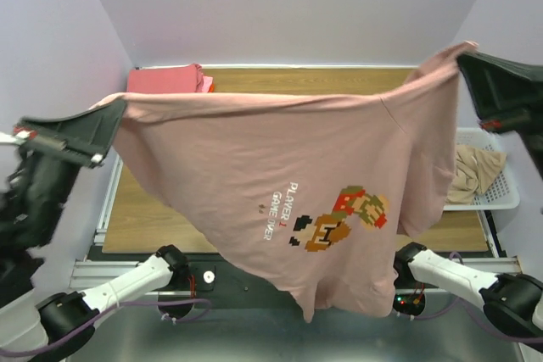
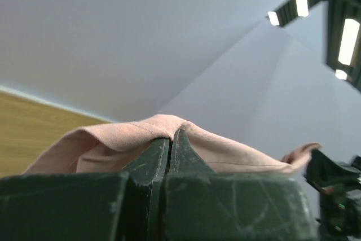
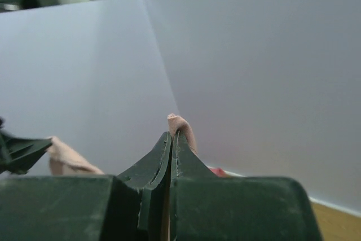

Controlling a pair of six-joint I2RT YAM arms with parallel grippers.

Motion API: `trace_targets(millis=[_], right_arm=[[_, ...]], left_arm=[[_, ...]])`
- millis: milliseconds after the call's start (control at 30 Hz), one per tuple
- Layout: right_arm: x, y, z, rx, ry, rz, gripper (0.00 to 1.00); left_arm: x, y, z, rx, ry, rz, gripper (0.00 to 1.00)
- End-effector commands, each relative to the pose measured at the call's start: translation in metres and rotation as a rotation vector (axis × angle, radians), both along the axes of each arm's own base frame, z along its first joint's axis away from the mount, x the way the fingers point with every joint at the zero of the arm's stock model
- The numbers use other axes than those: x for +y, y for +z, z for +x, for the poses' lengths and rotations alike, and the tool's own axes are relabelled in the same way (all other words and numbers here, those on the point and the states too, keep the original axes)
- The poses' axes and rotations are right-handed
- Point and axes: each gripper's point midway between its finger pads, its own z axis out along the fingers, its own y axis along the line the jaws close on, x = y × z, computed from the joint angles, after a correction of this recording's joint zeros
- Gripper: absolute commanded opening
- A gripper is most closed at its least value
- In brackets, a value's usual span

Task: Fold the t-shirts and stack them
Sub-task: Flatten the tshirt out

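Left gripper [image 1: 114, 116] clamps one edge of the dusty pink pixel-print t-shirt [image 1: 280, 175] | right gripper [image 1: 465, 61] pinches the opposite edge | shirt hangs stretched between and below both claws, likely to spread it flat for folding

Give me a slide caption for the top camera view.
A pink t-shirt hangs spread between left gripper and right gripper above the table; folded shirts behind, basket at right.

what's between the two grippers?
The dusty pink t-shirt, stretched from left gripper to right gripper, both shut on it; shows in top external view.
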Motion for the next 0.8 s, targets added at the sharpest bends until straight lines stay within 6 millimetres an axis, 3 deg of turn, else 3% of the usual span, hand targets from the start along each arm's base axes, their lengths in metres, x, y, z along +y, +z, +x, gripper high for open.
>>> trace_targets(millis=[0,33,67,100,133,167,200,267,300,333,367,400,433,467,500,533,567,667,700,767], right_arm=[[0.012,-0.061,0.122,0.245,-0.298,-0.057,0.0],[0.016,-0.098,0.168,0.354,-0.421,-0.098,0.0],[0.017,-0.119,0.19,0.407,-0.487,-0.12,0.01],[0.006,-0.138,0.21,0.458,-0.614,-0.136,0.0],[0.016,-0.169,0.243,0.517,-0.68,-0.183,0.0],[0.007,-0.175,0.248,0.527,-0.736,-0.173,0.0],[0.011,-0.217,0.283,0.595,-0.78,-0.24,0.0],[0.021,-0.248,0.322,0.631,-0.714,-0.263,0.04],[0.024,-0.27,0.344,0.666,-0.684,-0.277,0.05],[0.029,-0.307,0.379,0.717,-0.65,-0.333,0.08],[0.033,-0.326,0.401,0.729,-0.652,-0.359,0.19],[0.04,-0.353,0.435,0.75,-0.647,-0.412,0.25],[0.045,-0.375,0.451,0.766,-0.63,-0.464,0.45],[0.048,-0.385,0.464,0.771,-0.621,-0.489,0.61],[0.05,-0.396,0.471,0.786,-0.619,-0.512,0.71],[0.052,-0.409,0.477,0.803,-0.614,-0.539,0.82],[0.052,-0.419,0.479,0.824,-0.607,-0.556,1.0],[0.055,-0.421,0.466,0.829,-0.569,-0.582,1.0],[0.055,-0.421,0.461,0.833,-0.557,-0.584,1.0],[0.06,-0.418,0.449,0.832,-0.509,-0.588,1.0]], left_arm=[[-0.008,-0.06,0.092,0.243,0.322,0.014,0.0],[-0.003,-0.09,0.113,0.307,0.442,0.043,0.0],[-0.004,-0.107,0.125,0.352,0.497,0.051,0.0],[-0.014,-0.127,0.145,0.402,0.529,0.091,0.0],[-0.007,-0.148,0.17,0.43,0.594,0.119,0.0],[0.002,-0.163,0.191,0.457,0.627,0.134,0.0],[-0.027,-0.198,0.228,0.506,0.48,0.213,0.0],[-0.02,-0.239,0.269,0.583,0.446,0.234,0.0],[-0.013,-0.285,0.302,0.68,0.462,0.277,0.24],[-0.016,-0.305,0.318,0.72,0.431,0.302,0.42],[-0.018,-0.309,0.334,0.73,0.428,0.319,0.98],[-0.022,-0.328,0.361,0.774,0.415,0.357,0.98],[-0.025,-0.337,0.373,0.797,0.402,0.377,0.98],[-0.028,-0.341,0.384,0.808,0.383,0.401,0.98],[-0.035,-0.365,0.398,0.857,0.356,0.43,0.98],[-0.042,-0.363,0.402,0.861,0.321,0.429,0.98],[-0.047,-0.353,0.407,0.838,0.304,0.434,0.98],[-0.049,-0.35,0.402,0.811,0.319,0.438,0.98],[-0.048,-0.338,0.395,0.786,0.321,0.426,0.98],[-0.046,-0.35,0.384,0.799,0.32,0.428,0.98]])
